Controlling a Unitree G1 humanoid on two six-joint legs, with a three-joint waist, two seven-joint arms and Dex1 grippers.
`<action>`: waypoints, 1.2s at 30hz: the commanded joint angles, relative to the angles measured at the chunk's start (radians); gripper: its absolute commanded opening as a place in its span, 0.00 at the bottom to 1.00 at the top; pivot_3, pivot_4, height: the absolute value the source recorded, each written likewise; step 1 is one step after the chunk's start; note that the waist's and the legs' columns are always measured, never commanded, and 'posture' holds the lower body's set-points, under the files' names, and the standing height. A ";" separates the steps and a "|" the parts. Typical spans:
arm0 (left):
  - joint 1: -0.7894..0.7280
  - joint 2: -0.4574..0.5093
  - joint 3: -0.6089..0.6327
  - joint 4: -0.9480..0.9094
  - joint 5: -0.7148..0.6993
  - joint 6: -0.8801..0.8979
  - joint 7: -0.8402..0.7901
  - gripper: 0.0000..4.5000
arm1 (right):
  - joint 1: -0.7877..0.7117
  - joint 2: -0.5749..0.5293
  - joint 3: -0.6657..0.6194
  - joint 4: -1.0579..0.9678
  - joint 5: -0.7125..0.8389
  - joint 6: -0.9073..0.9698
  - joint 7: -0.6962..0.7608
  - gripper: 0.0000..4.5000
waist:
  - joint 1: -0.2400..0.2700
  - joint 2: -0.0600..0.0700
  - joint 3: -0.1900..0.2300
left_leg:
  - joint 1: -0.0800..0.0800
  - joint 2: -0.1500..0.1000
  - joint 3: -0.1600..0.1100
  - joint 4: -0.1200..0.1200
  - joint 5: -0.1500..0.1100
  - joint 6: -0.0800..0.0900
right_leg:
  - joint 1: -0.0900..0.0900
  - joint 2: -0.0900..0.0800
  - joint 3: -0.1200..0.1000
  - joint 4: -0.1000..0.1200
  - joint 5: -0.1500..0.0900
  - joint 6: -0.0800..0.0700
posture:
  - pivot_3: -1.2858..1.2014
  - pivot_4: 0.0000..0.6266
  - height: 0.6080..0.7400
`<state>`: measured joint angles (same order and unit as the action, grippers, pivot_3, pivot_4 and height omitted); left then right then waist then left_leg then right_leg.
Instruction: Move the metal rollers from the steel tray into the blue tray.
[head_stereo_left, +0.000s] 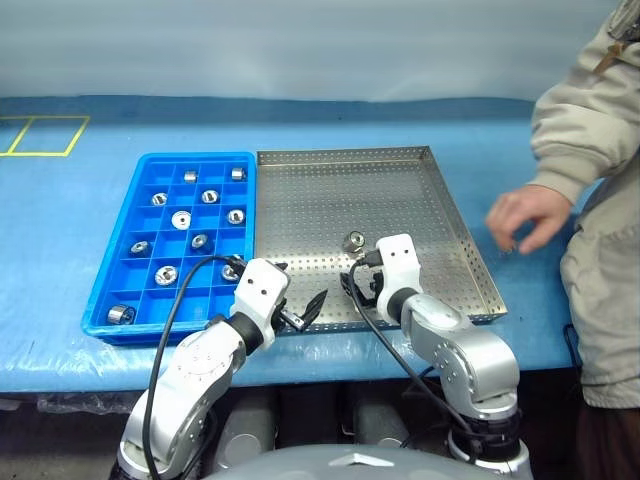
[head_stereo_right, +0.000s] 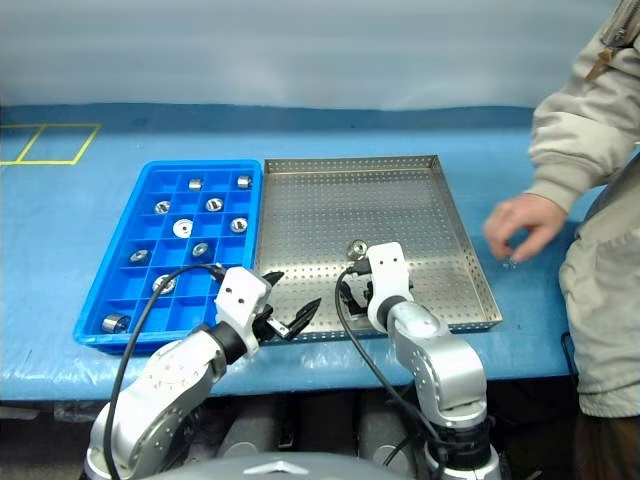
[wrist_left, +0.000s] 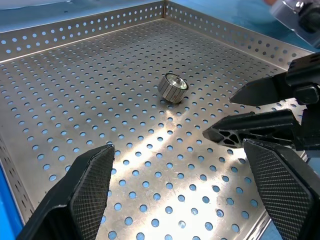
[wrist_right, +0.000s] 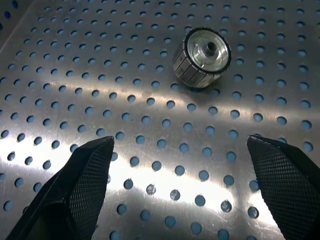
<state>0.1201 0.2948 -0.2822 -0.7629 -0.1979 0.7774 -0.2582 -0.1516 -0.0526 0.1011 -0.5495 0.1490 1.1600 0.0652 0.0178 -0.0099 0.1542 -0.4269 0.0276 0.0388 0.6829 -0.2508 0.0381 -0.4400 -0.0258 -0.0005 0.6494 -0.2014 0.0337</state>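
roller left in steel tray: one metal roller (wrist_right: 202, 58) standing on its end on the perforated floor of the steel tray (head_stereo_left: 400, 190), near-centre area
roller axis: roughly upright; holed end face turned up, other end resting on the floor
roller vs right gripper: just beyond the right gripper (head_stereo_left: 358, 284), between the lines of its two fingers, not touching
right gripper state: fingers spread wide, nothing between them
roller vs left gripper: farther off and to the right of the left gripper (head_stereo_left: 300, 297), clear gap
left gripper state: fingers wide apart, empty, over the near left corner of the steel tray
blue tray: blue tray (head_stereo_left: 110, 268) touching the steel tray's left rim; eleven rollers (head_stereo_left: 181, 219) in separate compartments
person: hand (head_stereo_left: 527, 216) over the blue table (head_stereo_left: 60, 200), right of the steel tray
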 joint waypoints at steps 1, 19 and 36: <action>-0.002 -0.006 -0.003 -0.018 0.003 -0.016 0.008 1.00 | -0.060 0.008 -0.016 0.060 -0.016 -0.106 -0.008 0.99 | 0.001 0.000 0.000 | 0.000 0.000 0.000 0.000 0.000 0.000 | 0.000 0.000 0.000 0.000 0.000 0.000 | 0.57 0.24 1.00; 0.017 -0.003 0.001 -0.029 0.007 -0.031 0.029 1.00 | -0.227 0.031 -0.026 0.551 -0.075 -0.501 -0.002 0.95 | 0.018 0.000 0.000 | 0.001 0.000 0.001 0.000 0.000 0.000 | 0.000 0.000 0.001 0.000 0.002 -0.002 | 0.59 0.24 1.00; 0.054 -0.076 0.060 -0.044 0.054 -0.087 0.148 1.00 | -0.292 0.016 0.058 0.412 -0.057 -0.403 0.083 0.38 | 0.023 0.000 0.000 | 0.001 0.000 0.002 0.000 0.001 0.000 | 0.000 0.000 0.001 0.001 0.002 -0.002 | 0.61 0.24 1.00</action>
<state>0.1725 0.2323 -0.2391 -0.7632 -0.1635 0.7240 -0.1378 -0.3907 -0.0392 0.1313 -0.0530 0.0814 0.7393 0.1166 0.0411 -0.0097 0.1543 -0.4261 0.0277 0.0403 0.6826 -0.2500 0.0379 -0.4404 -0.0255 0.0008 0.6507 -0.1989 0.0319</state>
